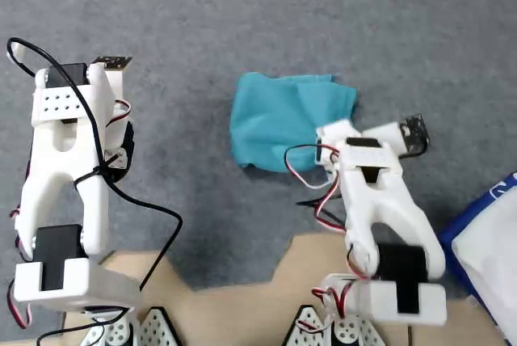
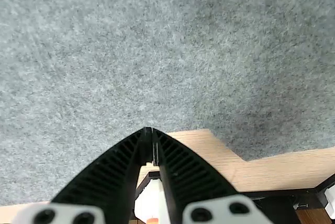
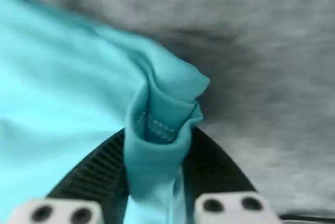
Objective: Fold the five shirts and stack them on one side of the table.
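A teal shirt (image 1: 279, 120) lies partly folded on the grey felt near the table's middle. My right gripper (image 3: 157, 145) is shut on a bunched edge of the teal shirt (image 3: 78, 88), with cloth pinched between the black fingers (image 3: 214, 169). In the high view the right arm (image 1: 367, 176) stands at the shirt's right side. My left gripper (image 2: 149, 143) is shut with nothing in it, hanging over bare grey felt near the wooden table edge (image 2: 261, 166). The left arm (image 1: 73, 144) stands at the far left, well apart from the shirt.
A white and blue cloth (image 1: 493, 233) lies at the right edge of the table. Grey felt (image 1: 242, 14) covers the table. A wooden board (image 1: 234, 297) with the arm bases runs along the near edge.
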`<move>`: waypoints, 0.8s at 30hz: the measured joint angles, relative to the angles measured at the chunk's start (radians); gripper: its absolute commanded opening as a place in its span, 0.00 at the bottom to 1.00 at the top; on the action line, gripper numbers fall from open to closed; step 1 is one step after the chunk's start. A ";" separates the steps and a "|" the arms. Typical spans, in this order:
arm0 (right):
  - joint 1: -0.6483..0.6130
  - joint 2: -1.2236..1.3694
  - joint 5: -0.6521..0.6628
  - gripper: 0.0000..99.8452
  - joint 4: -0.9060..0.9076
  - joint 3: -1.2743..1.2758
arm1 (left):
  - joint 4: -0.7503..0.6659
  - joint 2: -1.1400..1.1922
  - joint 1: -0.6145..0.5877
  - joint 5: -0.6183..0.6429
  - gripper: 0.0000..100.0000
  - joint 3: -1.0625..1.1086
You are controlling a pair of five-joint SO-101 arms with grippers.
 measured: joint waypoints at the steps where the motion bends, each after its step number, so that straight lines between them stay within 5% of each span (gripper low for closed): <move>1: 0.002 -0.021 0.000 0.08 0.000 0.000 | 0.000 0.000 0.000 0.000 0.02 0.000; 4: 0.003 -0.057 0.000 0.01 0.003 0.000 | 0.000 0.000 0.000 0.000 0.02 0.000; 19: 0.048 -0.060 0.094 0.01 0.003 0.000 | 0.000 0.000 0.000 0.000 0.02 0.000; 24: -0.018 -0.060 0.103 0.10 0.003 0.000 | 0.000 0.000 0.000 0.000 0.02 0.000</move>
